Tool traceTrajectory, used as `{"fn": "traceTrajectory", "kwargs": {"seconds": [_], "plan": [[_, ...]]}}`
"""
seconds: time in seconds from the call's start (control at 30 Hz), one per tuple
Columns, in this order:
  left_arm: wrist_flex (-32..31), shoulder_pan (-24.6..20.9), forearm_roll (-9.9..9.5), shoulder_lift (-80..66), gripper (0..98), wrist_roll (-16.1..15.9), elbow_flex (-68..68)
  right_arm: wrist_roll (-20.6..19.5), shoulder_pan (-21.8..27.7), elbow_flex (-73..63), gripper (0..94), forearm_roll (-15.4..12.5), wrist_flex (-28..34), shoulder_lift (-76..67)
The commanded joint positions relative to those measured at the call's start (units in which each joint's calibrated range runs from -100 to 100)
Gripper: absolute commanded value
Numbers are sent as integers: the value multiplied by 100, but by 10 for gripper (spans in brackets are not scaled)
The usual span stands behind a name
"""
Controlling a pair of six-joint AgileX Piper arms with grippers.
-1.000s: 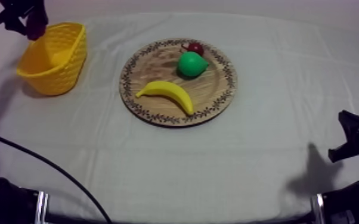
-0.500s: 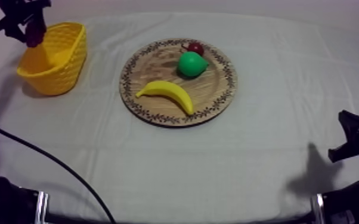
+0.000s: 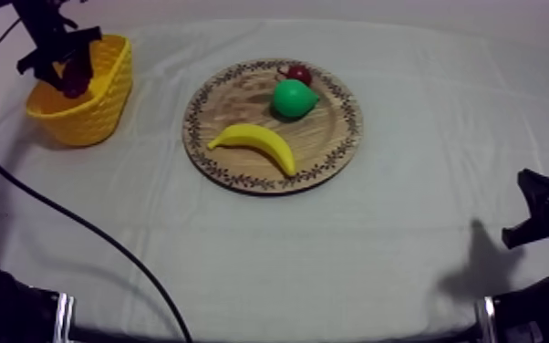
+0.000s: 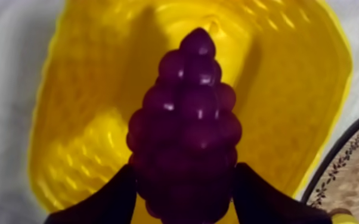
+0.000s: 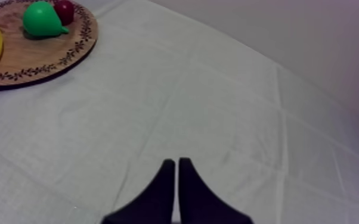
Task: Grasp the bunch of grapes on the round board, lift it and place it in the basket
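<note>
While held over the mouth of the basket (image 4: 313,71): grapes (image 4: 185,125) clamped at the broad end between the two black fingers of left gripper (image 3: 67,73), one finger on each side, narrow tip pointing down toward the basket floor. Bunch dark purple, glossy, cone-shaped, built of round beads with small highlights. Off the board (image 3: 242,169); not yet lying in the basket; contact with the basket wall not clear.

Basket bright yellow, plastic-looking, dimpled lattice like weaving, walls flaring up to a smooth rim. At the far left of the table, near the board, not touching it.

Board round, flat, brown wood grain, rim ringed with a dark leafy pattern. On it:
- banana (image 3: 255,144), yellow, smooth, curved, at the near side
- pear (image 3: 293,98), green, glossy, plump with a short neck, at the far side
- small red fruit (image 3: 296,73), dark, shiny, just behind the pear, touching or nearly so

Right gripper (image 5: 176,173) raised over bare cloth (image 3: 378,255), well apart from the board, fingers pressed together into a narrow wedge, nothing between them.

Cloth grey-white, matt, fine weave, creased in straight fold lines.
</note>
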Motion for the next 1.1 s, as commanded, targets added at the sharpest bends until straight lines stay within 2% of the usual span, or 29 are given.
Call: {"fn": "traceTrajectory", "kwargs": {"seconds": [0.0,0.13,0.23,0.37,0.47,0.63,0.87,1.07], "plan": [[-14,6,15,107,591,-8,-28,-3,-3,0,3,-1,-2,0],[-76,9,53,239,757,-18,-110,-3,-3,0,3,-1,-2,0],[-113,-6,61,296,844,11,-172,-3,-3,0,3,-1,-2,0],[-174,-42,84,243,918,47,-159,-3,-3,0,3,-1,-2,0],[-238,-63,89,28,917,83,-13,-3,-3,0,3,-1,-2,0],[-272,-42,54,-685,763,173,382,-3,-3,0,3,-1,-2,0],[-428,62,34,-2208,445,198,1316,-3,-3,0,3,-1,-2,0],[-960,70,54,-3598,276,158,2464,-3,-3,0,3,-1,-2,0]]}}
